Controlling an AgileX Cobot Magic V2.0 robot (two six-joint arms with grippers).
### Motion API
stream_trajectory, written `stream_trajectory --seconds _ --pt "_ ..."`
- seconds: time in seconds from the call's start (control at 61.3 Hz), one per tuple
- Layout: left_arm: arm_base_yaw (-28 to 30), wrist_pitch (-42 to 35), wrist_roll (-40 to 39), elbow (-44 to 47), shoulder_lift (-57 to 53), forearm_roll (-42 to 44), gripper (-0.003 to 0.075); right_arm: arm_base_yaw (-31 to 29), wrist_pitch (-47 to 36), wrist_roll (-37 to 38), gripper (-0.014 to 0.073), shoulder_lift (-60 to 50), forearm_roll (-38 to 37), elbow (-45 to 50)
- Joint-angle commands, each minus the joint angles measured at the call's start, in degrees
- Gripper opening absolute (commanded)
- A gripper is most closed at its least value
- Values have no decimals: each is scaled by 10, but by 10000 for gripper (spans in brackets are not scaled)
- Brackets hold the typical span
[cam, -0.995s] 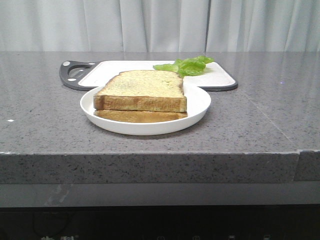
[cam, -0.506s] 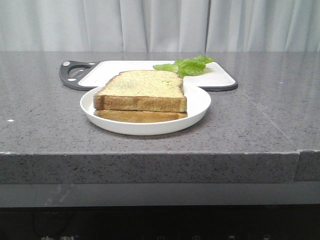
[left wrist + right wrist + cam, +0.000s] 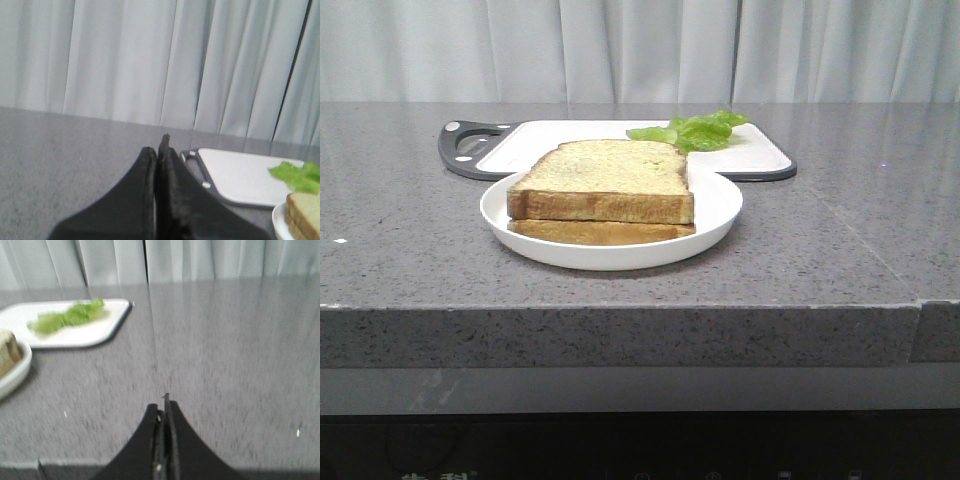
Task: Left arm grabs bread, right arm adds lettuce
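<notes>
The thick bread (image 3: 603, 182) with a pale speckled face and brown crust lies on top of a thinner slice (image 3: 595, 233) on a white plate (image 3: 715, 205). The lettuce (image 3: 692, 131) lies on the white cutting board (image 3: 750, 155) behind the plate. No arm shows in the front view. My left gripper (image 3: 157, 150) is shut and empty, well left of the board, with the bread's corner (image 3: 305, 212) at the view's edge. My right gripper (image 3: 162, 409) is shut and empty over bare counter, well right of the lettuce (image 3: 67, 317).
The cutting board has a dark grey handle (image 3: 470, 150) on its left end. The grey stone counter's front edge (image 3: 620, 310) runs below the plate. A pale curtain (image 3: 640, 50) hangs behind the counter.
</notes>
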Motion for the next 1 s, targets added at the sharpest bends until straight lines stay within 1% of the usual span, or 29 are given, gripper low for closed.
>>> stream_trajectory --seconds 0.0,0.147,0.212,0.375,0.506,0.636,0.783,0.979 --pt "1 -10 -7 -71 14 -6 -20 -4 -27 0 -118 -13 -6 -61" --pt "1 60 -7 -160 55 -6 -20 -4 0 0 -118 11 -12 -140" --pt "1 109 -7 -214 88 -6 -20 -4 11 0 -118 41 -12 -185" --pt "1 188 -7 -297 155 -5 -20 -4 46 0 -118 123 -12 -266" --pt "1 244 2 -342 206 -4 -20 -4 110 0 -118 197 -12 -329" --pt "1 258 3 -350 238 -4 -20 -4 155 0 -118 269 -12 -364" --pt "1 264 3 -348 261 -6 -20 -4 159 0 -118 333 -12 -363" --pt "1 270 2 -348 285 -8 -20 -4 159 0 -118 391 -12 -363"
